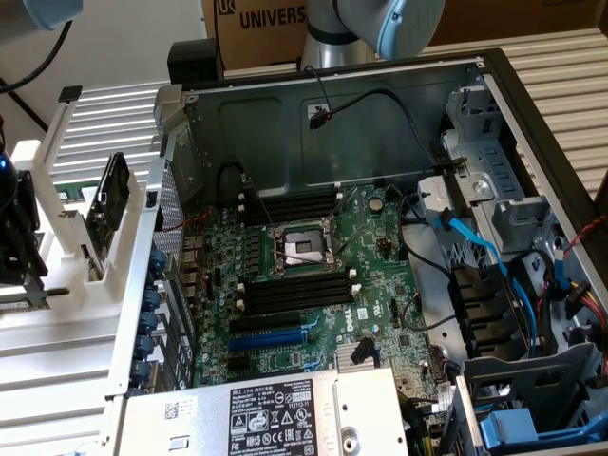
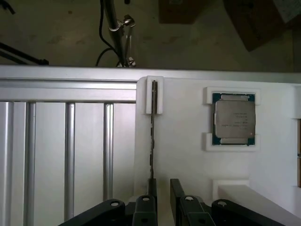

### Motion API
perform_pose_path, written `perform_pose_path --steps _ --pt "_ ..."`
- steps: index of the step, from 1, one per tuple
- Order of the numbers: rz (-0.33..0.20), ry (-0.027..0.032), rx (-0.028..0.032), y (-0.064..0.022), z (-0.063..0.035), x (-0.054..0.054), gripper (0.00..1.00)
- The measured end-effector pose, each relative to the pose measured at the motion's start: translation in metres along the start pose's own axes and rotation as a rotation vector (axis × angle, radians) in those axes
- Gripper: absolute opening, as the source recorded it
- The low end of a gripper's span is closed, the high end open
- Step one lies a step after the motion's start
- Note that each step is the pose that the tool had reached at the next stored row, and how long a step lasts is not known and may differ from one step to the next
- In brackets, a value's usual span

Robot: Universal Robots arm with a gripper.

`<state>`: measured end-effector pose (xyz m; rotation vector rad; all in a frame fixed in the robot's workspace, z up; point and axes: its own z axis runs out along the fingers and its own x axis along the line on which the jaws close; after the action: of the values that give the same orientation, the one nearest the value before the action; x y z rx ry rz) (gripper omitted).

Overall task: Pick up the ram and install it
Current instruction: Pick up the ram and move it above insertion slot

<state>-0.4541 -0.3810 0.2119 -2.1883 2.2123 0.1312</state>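
Observation:
The ram point(image 2: 152, 136) stands on its edge in a white holder point(image 2: 154, 96), seen edge-on as a thin dark strip. My gripper point(image 2: 163, 187) hangs over the strip's near end, open. One black finger point(image 2: 152, 188) lines up with the ram and the other finger point(image 2: 176, 189) stands off to its side, over the white fixture. Nothing is held. In the exterior view the open computer case shows black memory slots point(image 1: 293, 293) with white end clips on the green motherboard point(image 1: 380, 237), and my arm's dark wrist hardware point(image 1: 14, 228) sits at the exterior view's left edge.
A processor chip point(image 2: 233, 118) rests in a white cradle beside the ram holder. A dark flat card point(image 1: 109, 195) stands in the white rack outside the case. Inside the case are the processor socket point(image 1: 299, 249), a blue expansion slot point(image 1: 271, 334), blue cables point(image 1: 475, 242) and a power supply point(image 1: 275, 418).

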Motion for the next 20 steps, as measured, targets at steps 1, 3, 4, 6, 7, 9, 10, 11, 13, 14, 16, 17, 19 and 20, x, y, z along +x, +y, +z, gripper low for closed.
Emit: perform_pose_path --steps 1,3,4,6,7,9,10,11,13,14,16,17,19,20 --pt "0.000 0.0000 -0.0001 0.0004 -0.0001 0.001 0.26" --pt "0.000 0.0001 -0.0002 0.0013 -0.0004 0.004 0.26" --pt "0.000 0.0001 -0.0002 0.0016 -0.0005 0.006 0.26" --pt "0.000 0.0001 -0.0002 0.0016 -0.0008 0.009 0.26" --pt "0.000 0.0001 -0.0002 0.0015 -0.0009 0.012 0.26" --pt "0.000 0.0001 -0.0003 0.0015 -0.0011 0.013 0.26" --pt "-0.001 -0.0006 -0.0002 0.0014 -0.0010 0.013 0.26" --pt "-0.001 -0.0018 -0.0003 0.0012 -0.0010 0.013 0.26" --pt "-0.005 -0.0073 -0.0005 0.0008 -0.0010 0.013 0.26" --pt "-0.005 -0.0083 -0.0007 0.0008 -0.0010 0.013 0.26" --pt "-0.006 -0.0094 -0.0008 0.0008 -0.0010 0.013 0.26" --pt "-0.006 -0.0098 -0.0009 0.0008 -0.0010 0.013 0.26" --pt "-0.007 -0.0105 -0.0008 0.0008 -0.0007 0.012 0.26" --pt "-0.007 -0.0109 -0.0011 0.0008 -0.0007 0.012 0.26"
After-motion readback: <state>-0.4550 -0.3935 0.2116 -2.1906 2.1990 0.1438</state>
